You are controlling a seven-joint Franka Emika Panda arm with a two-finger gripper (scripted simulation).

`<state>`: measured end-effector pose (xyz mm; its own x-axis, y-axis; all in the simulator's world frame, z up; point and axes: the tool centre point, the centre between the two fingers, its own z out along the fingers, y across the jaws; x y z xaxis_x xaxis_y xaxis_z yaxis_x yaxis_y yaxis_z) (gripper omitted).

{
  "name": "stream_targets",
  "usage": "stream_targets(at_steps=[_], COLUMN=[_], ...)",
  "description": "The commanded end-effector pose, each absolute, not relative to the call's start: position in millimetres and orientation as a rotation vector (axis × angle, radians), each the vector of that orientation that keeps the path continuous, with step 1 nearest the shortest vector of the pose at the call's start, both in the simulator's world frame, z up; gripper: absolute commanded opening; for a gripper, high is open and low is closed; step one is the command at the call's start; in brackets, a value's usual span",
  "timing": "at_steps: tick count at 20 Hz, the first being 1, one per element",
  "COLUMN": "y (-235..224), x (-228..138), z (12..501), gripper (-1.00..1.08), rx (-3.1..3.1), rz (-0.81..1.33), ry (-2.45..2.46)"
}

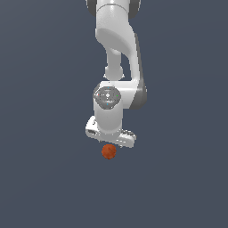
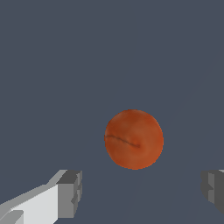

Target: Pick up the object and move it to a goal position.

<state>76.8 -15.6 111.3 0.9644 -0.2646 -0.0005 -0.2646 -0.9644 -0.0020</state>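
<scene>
The object, a small orange-red mottled ball (image 1: 108, 151), lies on the plain grey floor. In the exterior view my white gripper (image 1: 110, 140) hangs just behind it, with the ball showing just under the hand's edge. In the wrist view the ball (image 2: 134, 139) is large and lies ahead of the gripper (image 2: 142, 192), not between the fingers. The two grey fingertips (image 2: 70, 192) stand far apart, one on each side. The gripper is open and empty. I cannot tell how far the fingertips are above the floor.
The white arm (image 1: 116, 40) comes down from the top of the exterior view. Plain dark grey floor (image 1: 44, 178) lies all around. No goal marker shows in either view.
</scene>
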Motion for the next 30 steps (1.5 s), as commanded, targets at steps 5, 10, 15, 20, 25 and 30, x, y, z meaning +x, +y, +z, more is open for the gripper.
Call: stream_targets(at_steps=[5, 10, 15, 20, 25, 30], y=[-24, -25, -25, -25, -25, -25], x=[87, 87, 87, 87, 88, 88], z=[98, 97, 82, 55, 46, 47], gripper=[1.0, 1.0, 1.0, 1.0, 1.0, -1.0], rx=[-3.1, -3.1, -3.1, -3.099, -3.099, -3.099], rz=[0.0, 0.001, 0.001, 0.0, 0.0, 0.0], ry=[0.507, 0.51, 0.512, 0.515, 0.516, 0.516])
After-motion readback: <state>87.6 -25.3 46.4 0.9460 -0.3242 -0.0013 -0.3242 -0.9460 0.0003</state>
